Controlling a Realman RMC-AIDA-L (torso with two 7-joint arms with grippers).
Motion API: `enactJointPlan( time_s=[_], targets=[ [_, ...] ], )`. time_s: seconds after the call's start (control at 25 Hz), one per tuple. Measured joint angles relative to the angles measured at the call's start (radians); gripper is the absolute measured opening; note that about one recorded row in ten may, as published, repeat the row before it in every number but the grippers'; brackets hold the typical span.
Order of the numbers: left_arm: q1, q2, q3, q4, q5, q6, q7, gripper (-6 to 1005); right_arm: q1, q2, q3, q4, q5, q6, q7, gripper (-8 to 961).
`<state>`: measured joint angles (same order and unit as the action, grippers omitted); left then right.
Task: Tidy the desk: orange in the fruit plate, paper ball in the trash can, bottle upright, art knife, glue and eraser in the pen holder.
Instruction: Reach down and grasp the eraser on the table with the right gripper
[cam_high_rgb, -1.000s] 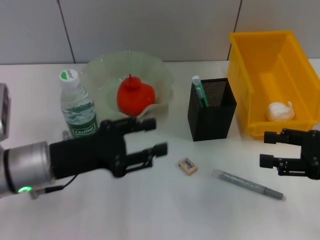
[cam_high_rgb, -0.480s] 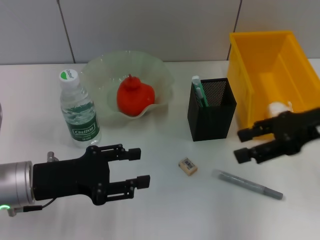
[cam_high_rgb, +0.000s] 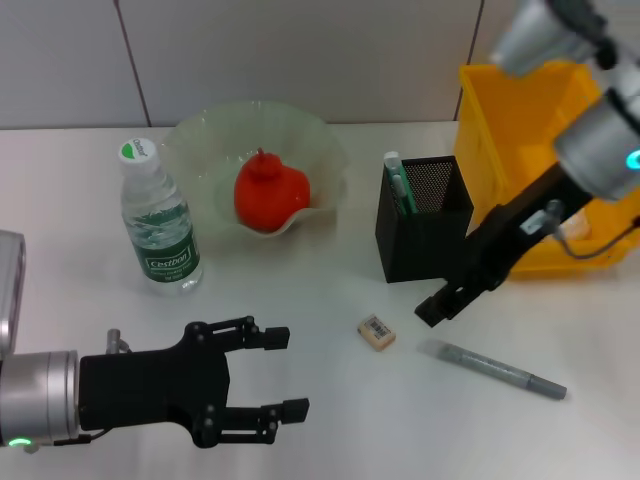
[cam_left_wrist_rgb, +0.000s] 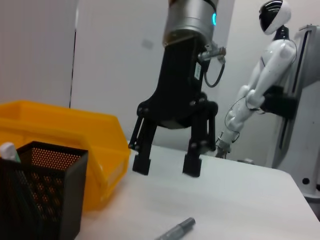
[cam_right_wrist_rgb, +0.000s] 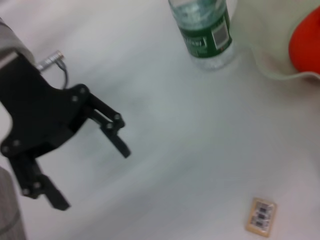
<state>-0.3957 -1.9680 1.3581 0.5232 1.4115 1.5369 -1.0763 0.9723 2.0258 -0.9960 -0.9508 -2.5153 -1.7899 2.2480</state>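
Below the right gripper, whose black fingers point down with a wide gap between them and nothing held, lies the plain white desk; the small beige eraser with its barcode sticker rests flat on it, a little to the left of those fingertips and apart from them. Just beyond the same fingertips on the near side lies a slim grey pen-like stick, also untouched. Behind the right gripper stands the square black mesh pen holder, upright, with a white-and-green stick inside it, and further to the right the big bright yellow plastic trash can, partly covered by the right arm.

Down at the near left, the left gripper hangs low over the desk with its two black fingers spread wide and empty, pointing towards the eraser but well apart from it. Beyond it stands the small clear plastic bottle with green label and white cap, upright. Beside the bottle sits the pale-green wavy-rimmed glass fruit plate, and the red-orange round orange lies inside it
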Motion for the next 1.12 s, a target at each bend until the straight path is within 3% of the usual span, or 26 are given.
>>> enactJointPlan(
  time_s=[0.04, 0.28, 0.32, 0.64, 1.12],
  targets=[
    [0.002, 0.001, -0.010, -0.004, 0.002, 0.001, 0.003, 812, 0.023, 0.012, -0.022, 0.028, -0.032, 0.034, 0.000, 773],
    [0.015, 0.000, -0.028, -0.007, 0.003, 0.006, 0.020, 812, 0.046, 0.037, -0.116, 0.082, -0.046, 0.114, -0.042, 772],
    [0.016, 0.000, -0.029, -0.007, 0.003, 0.006, 0.021, 812, 0.047, 0.050, -0.164, 0.087, -0.046, 0.144, -0.070, 772],
    [0.027, 0.004, -0.031, -0.007, 0.003, 0.008, 0.020, 812, 0.043, 0.059, -0.328, 0.116, -0.030, 0.238, -0.160, 770],
    [0.027, 0.002, -0.046, -0.006, 0.002, 0.009, 0.014, 812, 0.055, 0.062, -0.347, 0.132, -0.013, 0.279, -0.308, 768]
  ],
)
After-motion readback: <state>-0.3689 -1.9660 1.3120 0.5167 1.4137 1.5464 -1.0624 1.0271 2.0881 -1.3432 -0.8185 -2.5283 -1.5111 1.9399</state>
